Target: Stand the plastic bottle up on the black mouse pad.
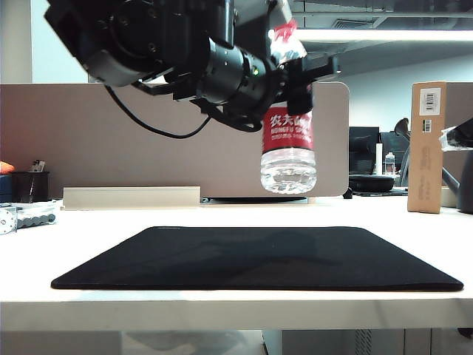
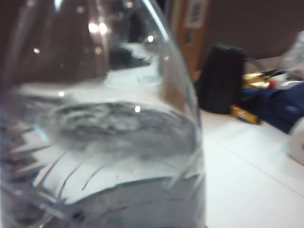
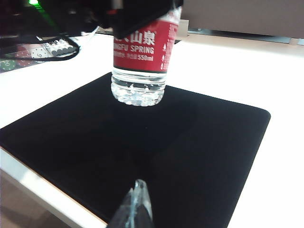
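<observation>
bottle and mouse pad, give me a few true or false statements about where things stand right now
1. The plastic bottle hangs upright above the black mouse pad, not touching it. True.
2. The left gripper holds the bottle near its upper part. True.
3. The bottle's red cap points down. False: the cap is on top, the clear base below.
4. The right gripper grips the bottle. False: it sits apart at the pad's near edge.
5. The bottle is empty. False: water shows in its base.

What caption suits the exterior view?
Left gripper holds the bottle upright above the mouse pad.
</observation>
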Controlling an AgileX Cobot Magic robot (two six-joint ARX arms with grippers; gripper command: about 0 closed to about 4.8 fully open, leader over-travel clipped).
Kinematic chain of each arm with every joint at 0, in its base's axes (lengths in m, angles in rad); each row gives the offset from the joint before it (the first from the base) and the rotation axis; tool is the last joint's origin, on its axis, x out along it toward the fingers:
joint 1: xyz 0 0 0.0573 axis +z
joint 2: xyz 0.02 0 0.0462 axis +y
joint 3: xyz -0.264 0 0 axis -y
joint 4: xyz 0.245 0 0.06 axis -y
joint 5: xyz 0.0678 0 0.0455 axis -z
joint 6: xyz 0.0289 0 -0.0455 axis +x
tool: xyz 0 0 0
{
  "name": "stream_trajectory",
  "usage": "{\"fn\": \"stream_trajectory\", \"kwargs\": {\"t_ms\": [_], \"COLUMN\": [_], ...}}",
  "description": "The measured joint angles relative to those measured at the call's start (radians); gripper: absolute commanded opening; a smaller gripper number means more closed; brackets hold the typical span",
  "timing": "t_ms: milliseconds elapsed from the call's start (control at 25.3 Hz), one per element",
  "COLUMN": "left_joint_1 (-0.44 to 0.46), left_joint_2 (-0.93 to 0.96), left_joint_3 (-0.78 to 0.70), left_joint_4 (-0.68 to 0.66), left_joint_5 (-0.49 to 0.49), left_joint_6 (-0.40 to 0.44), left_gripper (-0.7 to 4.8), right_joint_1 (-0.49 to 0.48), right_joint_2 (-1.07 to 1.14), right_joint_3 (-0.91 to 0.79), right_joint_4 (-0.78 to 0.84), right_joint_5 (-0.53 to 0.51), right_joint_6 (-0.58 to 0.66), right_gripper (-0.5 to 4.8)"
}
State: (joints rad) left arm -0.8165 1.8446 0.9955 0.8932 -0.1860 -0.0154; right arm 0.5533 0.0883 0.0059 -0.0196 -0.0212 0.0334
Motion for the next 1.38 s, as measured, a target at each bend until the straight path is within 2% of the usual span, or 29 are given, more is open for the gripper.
{"fn": "stream_trajectory", "kwargs": {"t_ms": [119,237,356,514,790,909,948,1027,1185,1383], "left_joint_1": [-0.005,0.004,0.002,-0.005,-0.005,-0.005,-0.005,0.002,0.019,0.020], "left_joint_2": [0.010,0.087,0.145,0.185,0.198,0.235,0.240,0.255,0.299,0.301], "left_joint_3": [-0.024,-0.054,-0.060,-0.058,-0.058,-0.057,-0.056,-0.046,-0.047,-0.045], "left_joint_4": [0.031,0.092,0.154,0.297,0.296,0.347,0.357,0.375,0.463,0.456], "left_joint_5": [0.010,-0.017,-0.027,0.003,0.004,0.058,0.063,0.069,0.061,0.061], "left_joint_6": [0.006,-0.056,-0.066,0.022,0.029,0.161,0.174,0.172,0.118,0.116], "left_gripper": [-0.05,-0.05,-0.05,-0.05,-0.05,-0.05,-0.05,-0.05,-0.05,-0.02], "right_joint_1": [0.000,0.000,0.000,0.000,0.000,0.000,0.000,0.000,0.000,0.000], "right_joint_2": [0.000,0.001,0.001,0.006,0.006,0.006,0.006,0.006,0.006,0.006], "right_joint_3": [0.000,0.000,0.000,0.000,0.000,0.000,0.000,0.000,0.000,0.000], "right_joint_4": [0.000,0.000,0.000,0.001,0.000,0.000,0.000,0.000,0.000,0.000], "right_joint_5": [0.000,0.000,0.000,0.000,0.000,0.000,0.000,0.000,0.000,0.000], "right_joint_6": [0.000,0.000,0.000,0.000,0.000,0.000,0.000,0.000,0.000,0.000], "right_gripper": [-0.01,-0.01,-0.01,-0.01,-0.01,-0.01,-0.01,-0.01,-0.01,-0.01]}}
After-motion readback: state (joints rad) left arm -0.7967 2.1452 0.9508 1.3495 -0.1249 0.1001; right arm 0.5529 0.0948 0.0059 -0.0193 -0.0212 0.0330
